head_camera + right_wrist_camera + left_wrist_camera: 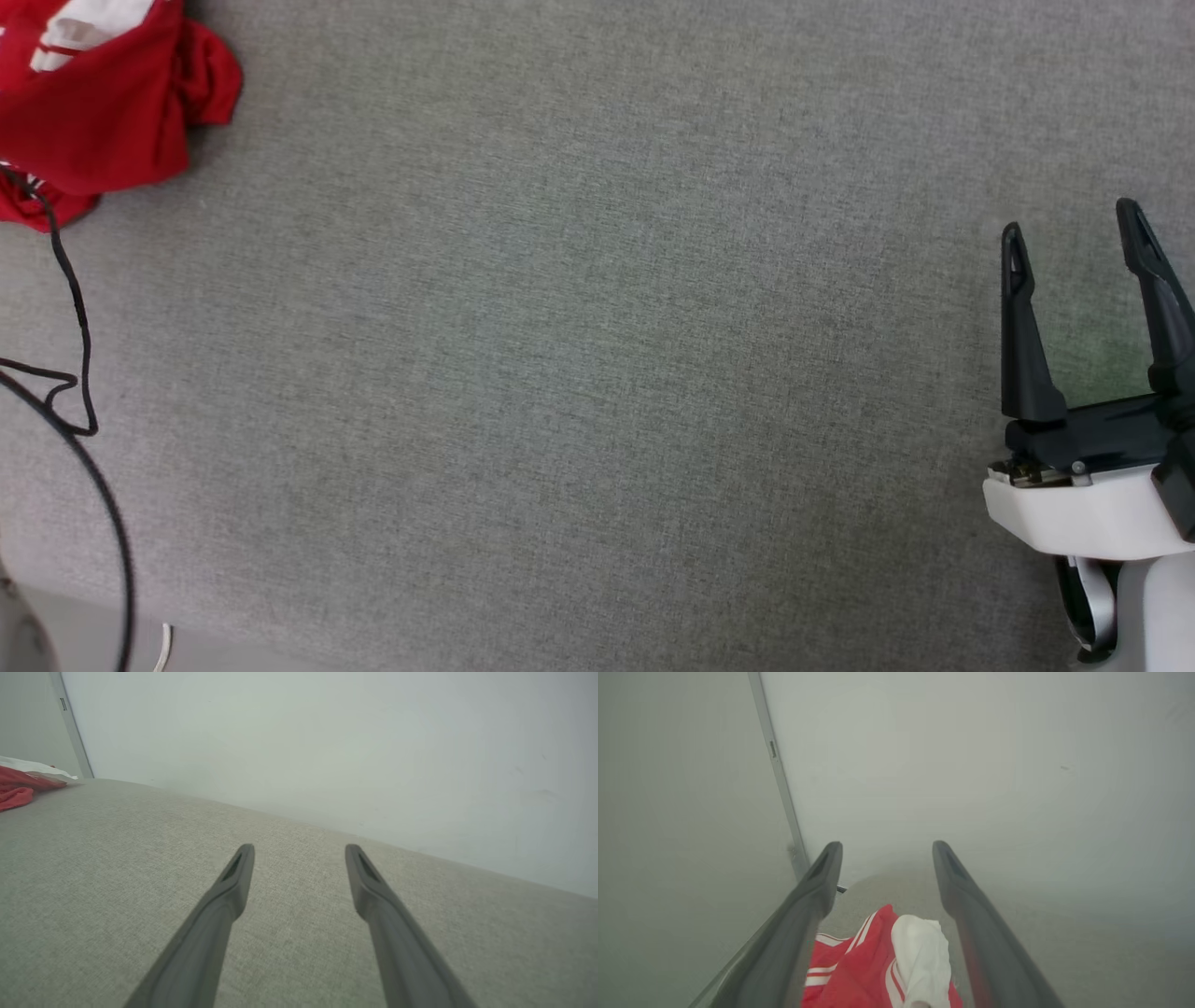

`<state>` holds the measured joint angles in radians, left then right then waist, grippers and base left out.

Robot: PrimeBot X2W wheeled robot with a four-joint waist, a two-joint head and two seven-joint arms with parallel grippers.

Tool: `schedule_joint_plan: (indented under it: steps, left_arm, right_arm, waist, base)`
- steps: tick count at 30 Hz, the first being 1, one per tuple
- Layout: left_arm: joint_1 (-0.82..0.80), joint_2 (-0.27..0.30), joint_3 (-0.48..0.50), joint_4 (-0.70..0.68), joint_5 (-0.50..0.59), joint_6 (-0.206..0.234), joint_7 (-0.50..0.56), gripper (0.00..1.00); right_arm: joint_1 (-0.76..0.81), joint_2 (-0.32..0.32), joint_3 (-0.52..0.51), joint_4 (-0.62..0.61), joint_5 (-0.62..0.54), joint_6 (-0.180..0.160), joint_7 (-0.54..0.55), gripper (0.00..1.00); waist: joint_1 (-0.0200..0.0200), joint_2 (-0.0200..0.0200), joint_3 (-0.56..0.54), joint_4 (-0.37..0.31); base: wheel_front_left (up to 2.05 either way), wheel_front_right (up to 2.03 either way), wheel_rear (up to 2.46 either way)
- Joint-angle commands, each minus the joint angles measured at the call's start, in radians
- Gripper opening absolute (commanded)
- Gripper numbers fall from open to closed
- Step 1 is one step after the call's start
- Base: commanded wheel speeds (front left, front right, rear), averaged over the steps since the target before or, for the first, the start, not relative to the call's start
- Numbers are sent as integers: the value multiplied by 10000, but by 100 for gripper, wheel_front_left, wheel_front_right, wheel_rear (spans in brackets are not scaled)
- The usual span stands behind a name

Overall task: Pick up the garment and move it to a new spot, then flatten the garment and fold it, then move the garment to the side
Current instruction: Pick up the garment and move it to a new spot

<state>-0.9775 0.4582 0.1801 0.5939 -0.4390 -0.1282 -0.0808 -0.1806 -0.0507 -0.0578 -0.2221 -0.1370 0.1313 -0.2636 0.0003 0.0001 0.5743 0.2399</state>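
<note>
The garment [103, 103], red with white parts, lies crumpled at the far left corner of the grey fabric surface [597, 355]. In the left wrist view the garment [873, 966] shows red cloth, white stripes and a white sleeve just below and between the open fingers of my left gripper [887, 851], which hovers over it with nothing in its jaws. My right gripper [1072, 229] stands open at the right side of the surface, far from the garment. In the right wrist view my right gripper [300, 851] is open over bare fabric, and the garment [21, 786] lies at the far left.
A black cable [79, 373] loops over the surface's left edge, below the garment. A pale wall [327, 742] rises behind the surface, with a vertical metal strip [782, 793] in it near the garment's corner. The surface's front edge [187, 635] shows at the lower left.
</note>
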Motion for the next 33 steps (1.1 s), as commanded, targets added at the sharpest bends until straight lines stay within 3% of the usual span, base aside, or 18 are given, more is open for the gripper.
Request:
schedule_joint_plan:
  steps: [1,8,14,19,22,27,28,29,33]
  left_arm:
    - [-90,145,-93,113,-223,-8,158,100]
    - [-353,1183,-1807,1183,-3091,-9,3682,100]
    - [-134,1672,-2739,1686,-4855,-7,6210,100]
    - [2,1760,-3330,2200,-5539,-8,7258,100]
    - [190,1517,-3929,2636,-5755,-5,7713,100]
    - [247,1449,-4584,2942,-5830,15,7854,97]
    - [215,1519,-4706,2931,-5807,15,7787,22]
    - [166,1586,-4791,2898,-5849,13,7735,0]
    - [-211,2067,-5024,2627,-5814,5,7119,0]
  right_arm:
    - [-138,10,-2,-73,-86,-10,-17,100]
    - [-133,10,-34,-319,-246,-10,-17,100]
    - [-158,10,-41,-466,-390,-10,-17,100]
    - [-167,10,-30,-569,-464,-10,-17,100]
    - [-243,10,23,-581,-491,-10,-17,100]
    - [-289,10,34,-577,-457,-10,-17,100]
    - [-314,10,18,-556,-442,-10,-17,100]
    - [-333,10,3,-527,-418,-10,-17,100]
    - [-282,10,-19,-417,-275,-10,-17,100]
  waist:
    - [-3,-1,123,-65]
    - [-3,-1,416,-155]
    - [-3,-1,614,-239]
    - [-3,-1,798,-292]
    - [-3,-1,948,-340]
    - [-3,-1,1053,-415]
    - [-3,-1,1044,-426]
    - [-3,-1,1013,-436]
    - [-3,-1,723,-456]
  base:
    - [0,0,0]
    - [0,0,0]
    - [0,0,0]
    - [0,0,0]
    - [0,0,0]
    - [0,0,0]
    - [0,0,0]
    - [0,0,0]
    - [0,0,0]
